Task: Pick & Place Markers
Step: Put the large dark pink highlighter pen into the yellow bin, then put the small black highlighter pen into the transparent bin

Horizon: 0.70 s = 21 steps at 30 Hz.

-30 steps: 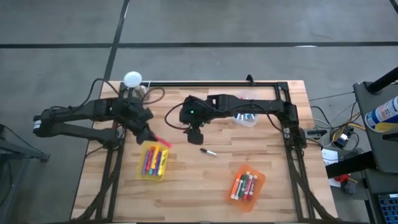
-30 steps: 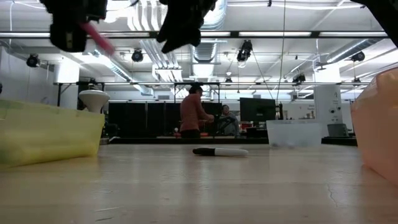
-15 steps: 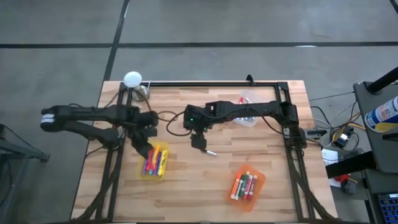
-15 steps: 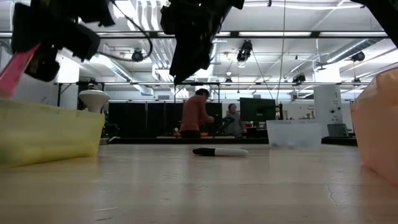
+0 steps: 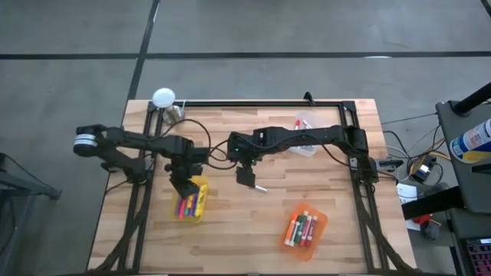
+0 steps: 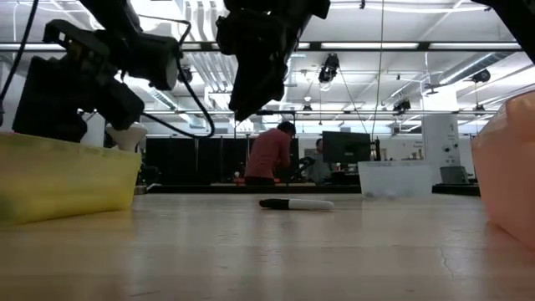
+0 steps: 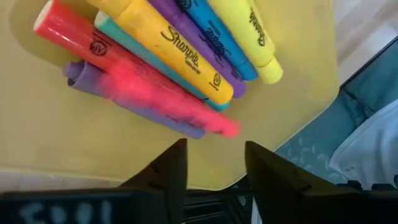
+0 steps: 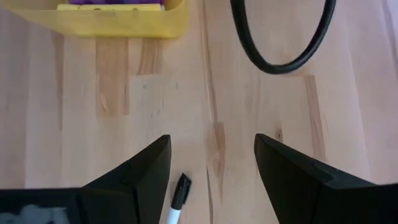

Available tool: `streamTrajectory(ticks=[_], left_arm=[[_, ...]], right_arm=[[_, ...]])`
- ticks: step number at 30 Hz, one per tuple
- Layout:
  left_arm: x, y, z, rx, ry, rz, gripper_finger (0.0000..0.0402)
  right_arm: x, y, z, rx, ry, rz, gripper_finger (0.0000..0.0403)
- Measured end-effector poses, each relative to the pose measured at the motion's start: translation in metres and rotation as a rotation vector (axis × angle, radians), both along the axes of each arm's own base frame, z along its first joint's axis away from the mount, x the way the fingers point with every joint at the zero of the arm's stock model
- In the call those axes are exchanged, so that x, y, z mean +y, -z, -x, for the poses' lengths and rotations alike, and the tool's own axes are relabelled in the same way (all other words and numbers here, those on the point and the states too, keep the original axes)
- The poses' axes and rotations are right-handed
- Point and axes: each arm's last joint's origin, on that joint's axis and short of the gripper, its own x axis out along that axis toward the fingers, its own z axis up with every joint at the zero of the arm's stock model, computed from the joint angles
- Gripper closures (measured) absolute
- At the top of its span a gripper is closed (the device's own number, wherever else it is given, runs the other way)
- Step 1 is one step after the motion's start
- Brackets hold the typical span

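While the high view only puts our left gripper point(image 5: 184, 186) over the yellow bin point(image 5: 201, 208), the left wrist view shows its fingers parted and empty, with a blurred pink marker point(image 7: 168, 99) lying across the other markers point(image 7: 186, 46) inside. Our right gripper point(image 8: 211, 180) hangs spread wide above a white marker point(image 5: 259, 187) with a black cap, lying on the table point(image 5: 230, 238).

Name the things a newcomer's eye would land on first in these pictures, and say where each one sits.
First comes the yellow bin of bright markers near the table's left front, with the left end effector open right above it and a pink marker blurred among them. Next, a lone black-and-white marker lies on bare wood at the table's middle, the open right end effector poised just over it.
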Motion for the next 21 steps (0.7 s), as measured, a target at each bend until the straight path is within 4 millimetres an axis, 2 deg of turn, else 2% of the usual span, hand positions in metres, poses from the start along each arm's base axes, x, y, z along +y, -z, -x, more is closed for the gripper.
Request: streamTrajectory(ticks=[4, 8, 21], left_arm=[[0.001, -0.003, -0.006, -0.019, 0.015, -0.002, 0.0226], [0.002, -0.013, -0.008, -0.066, 0.022, -0.006, 0.022], [0.003, -0.072, 0.014, -0.304, -0.06, -0.033, 0.0218]], right_arm=[[0.003, 0.0, 0.0, 0.005, 0.019, -0.021, 0.0177], [0.009, 0.004, 0.001, 0.025, 0.028, -0.051, 0.0179], [0.011, 0.047, 0.018, 0.188, 0.172, -0.114, 0.0181]])
